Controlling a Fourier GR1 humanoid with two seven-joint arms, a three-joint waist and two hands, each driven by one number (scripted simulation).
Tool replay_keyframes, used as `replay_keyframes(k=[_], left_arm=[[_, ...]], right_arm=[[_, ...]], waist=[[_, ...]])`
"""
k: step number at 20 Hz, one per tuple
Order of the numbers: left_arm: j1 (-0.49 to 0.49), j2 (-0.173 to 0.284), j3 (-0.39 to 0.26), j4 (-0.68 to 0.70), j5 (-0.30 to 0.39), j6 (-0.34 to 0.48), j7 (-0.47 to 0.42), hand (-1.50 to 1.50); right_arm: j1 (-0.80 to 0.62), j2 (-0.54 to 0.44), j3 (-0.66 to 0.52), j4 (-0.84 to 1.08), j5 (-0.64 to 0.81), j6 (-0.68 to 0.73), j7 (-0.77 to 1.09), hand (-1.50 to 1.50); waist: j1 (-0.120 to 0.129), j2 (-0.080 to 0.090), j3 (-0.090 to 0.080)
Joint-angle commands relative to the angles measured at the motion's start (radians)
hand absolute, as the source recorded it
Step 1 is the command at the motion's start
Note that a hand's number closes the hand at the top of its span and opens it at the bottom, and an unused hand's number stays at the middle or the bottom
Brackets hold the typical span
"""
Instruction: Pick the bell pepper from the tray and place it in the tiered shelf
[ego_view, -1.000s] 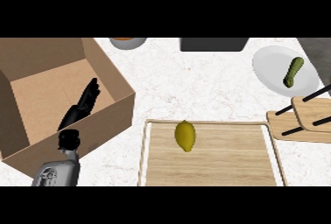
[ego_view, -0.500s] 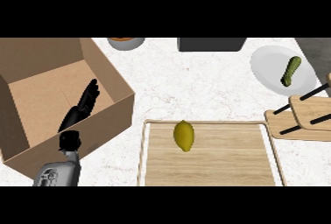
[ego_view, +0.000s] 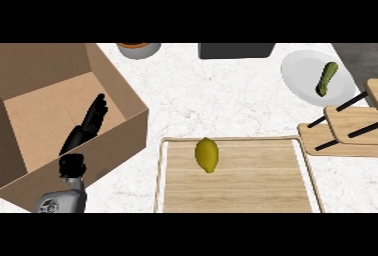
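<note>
Pepper to the right of your left hand.
Yellow bell pepper (ego_view: 207, 155) lies near-far on the wooden tray (ego_view: 244, 195); your left hand (ego_view: 87, 125), fingers straight, holds nothing over the cardboard box (ego_view: 118, 92).

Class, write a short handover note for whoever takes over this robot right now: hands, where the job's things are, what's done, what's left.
Left hand: open, fingers straight, over the cardboard box, holding nothing.
Right hand: not in view.
Bell pepper: yellow, lying on the wooden tray, untouched.
Tiered shelf: at the right edge, nothing seen on it.
Done: nothing yet.
Left: grasp the pepper, carry it right, set it on the shelf.
</note>
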Motion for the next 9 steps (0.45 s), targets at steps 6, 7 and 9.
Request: replay_keyframes(k=[6, 7, 9], left_arm=[[0.014, -0.008, -0.022, -0.040, -0.011, -0.028, 0.064, 0.00], [-0.005, -0.011, -0.015, 0.011, -0.019, 0.001, 0.031, 0.00], [-0.028, -0.012, -0.017, 0.028, -0.014, -0.010, 0.037, 0.00]], right_arm=[[0.322, -0.083, -0.257, 0.310, -0.028, 0.389, -0.245, -1.50], [0.318, -0.132, -0.280, 0.400, -0.048, 0.412, -0.252, -1.50], [0.354, -0.147, -0.281, 0.488, -0.029, 0.447, -0.337, -1.50]], waist=[[-0.018, 0.000, 0.001], [-0.010, 0.004, 0.000], [-0.011, 0.005, 0.002]])
